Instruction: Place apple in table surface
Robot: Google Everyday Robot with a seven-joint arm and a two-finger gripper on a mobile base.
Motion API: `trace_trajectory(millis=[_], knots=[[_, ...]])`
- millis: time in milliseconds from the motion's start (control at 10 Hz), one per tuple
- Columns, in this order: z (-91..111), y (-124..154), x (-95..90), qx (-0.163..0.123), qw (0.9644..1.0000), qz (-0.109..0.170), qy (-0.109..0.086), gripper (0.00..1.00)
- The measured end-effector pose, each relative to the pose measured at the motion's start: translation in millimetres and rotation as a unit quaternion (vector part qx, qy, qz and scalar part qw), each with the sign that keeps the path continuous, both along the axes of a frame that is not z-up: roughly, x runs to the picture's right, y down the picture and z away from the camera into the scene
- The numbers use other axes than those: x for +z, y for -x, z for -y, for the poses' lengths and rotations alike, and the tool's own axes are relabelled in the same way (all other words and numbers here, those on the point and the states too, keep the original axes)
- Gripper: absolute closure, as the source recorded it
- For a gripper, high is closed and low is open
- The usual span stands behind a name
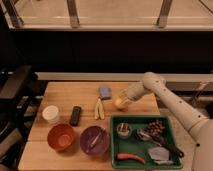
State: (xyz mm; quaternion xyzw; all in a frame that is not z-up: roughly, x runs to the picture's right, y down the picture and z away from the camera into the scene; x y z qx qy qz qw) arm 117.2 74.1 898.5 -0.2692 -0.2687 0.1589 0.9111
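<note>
The apple (119,103) is a small yellow-orange fruit at the tip of my gripper (123,100), which reaches in from the right and is open. Beneath it is the table surface (70,95), a light-brown plank top. The spot is right of the banana and just behind the green tray's far-left corner. Whether the apple touches the wood cannot be told.
A pale banana (98,109) and a blue object (105,92) lie left of the apple. Further left are a black remote (75,115) and a white cup (50,113). Orange bowl (61,137) and purple bowl (95,139) sit in front. The green tray (172,125) holds a carrot (131,157) and other items.
</note>
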Motion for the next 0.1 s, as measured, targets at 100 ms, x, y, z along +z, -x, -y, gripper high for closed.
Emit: trace_trajectory(millis=[100], knots=[[0.1, -0.8, -0.3, 0.001, 1.0000, 0.000, 0.000, 0.20]])
